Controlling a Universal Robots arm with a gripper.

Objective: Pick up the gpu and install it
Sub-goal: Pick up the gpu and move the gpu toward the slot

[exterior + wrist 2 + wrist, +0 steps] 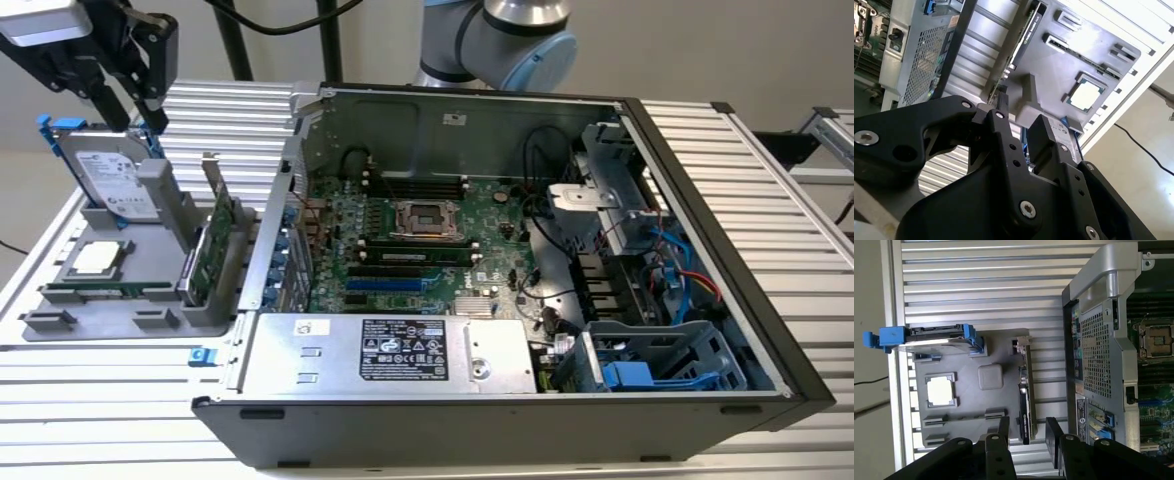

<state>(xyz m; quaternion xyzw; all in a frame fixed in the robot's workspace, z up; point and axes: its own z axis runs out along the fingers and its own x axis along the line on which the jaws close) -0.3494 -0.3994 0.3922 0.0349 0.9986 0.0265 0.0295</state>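
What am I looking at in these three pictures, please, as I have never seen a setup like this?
A robot arm stands by an open computer case on a slatted table. One picture is from a camera off the arm; the two wrist views ride on the arm and look past its black gripper. Beside the case, a grey tray holds a hard drive, a chip and the gpu, standing on edge. The gripper is open, holds nothing, and hangs above the gpu.

Slatted table [754, 190] carries grey holder [127, 305] and computer case [507, 425].
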